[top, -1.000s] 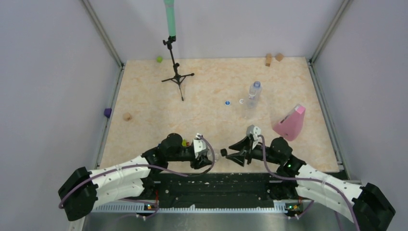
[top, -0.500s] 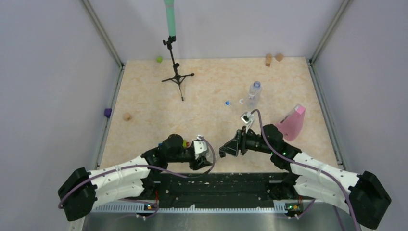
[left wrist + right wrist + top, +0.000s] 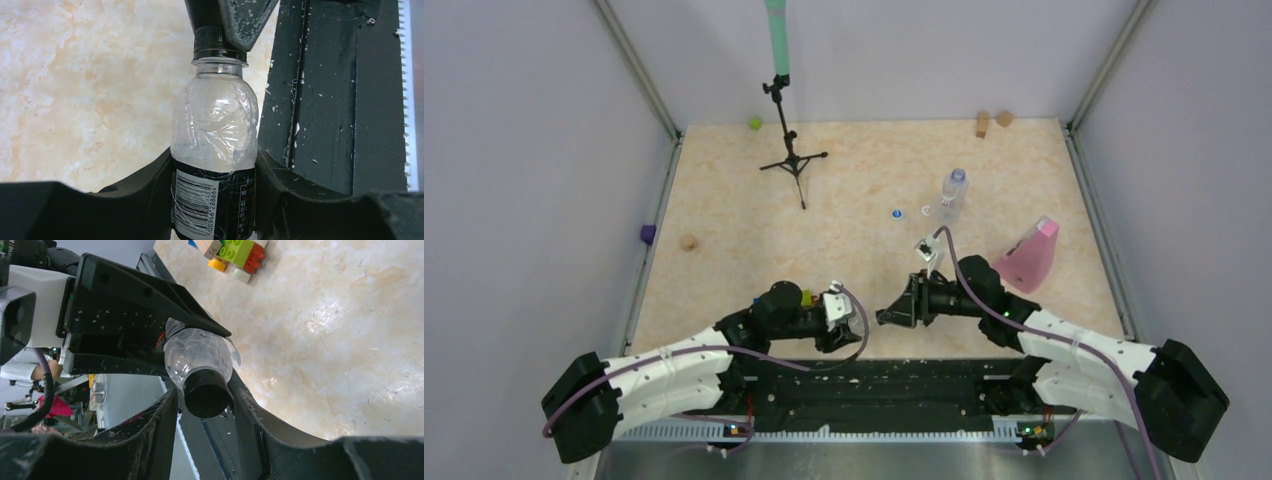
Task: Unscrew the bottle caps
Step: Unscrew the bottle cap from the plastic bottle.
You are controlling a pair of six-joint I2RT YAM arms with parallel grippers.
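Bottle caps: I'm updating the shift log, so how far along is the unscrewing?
Done, apparently: a blue cap and a white cap lie loose beside the standing bottle. In hand: the left gripper clamps the black-labelled bottle; the right gripper has its jaws on the black cap, seated on the neck. Left: that cap; whether the standing bottle is capped is unclear.

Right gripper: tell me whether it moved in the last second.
Yes. The right gripper rolled in place; its wrist camera swung up the view toward the standing bottle.
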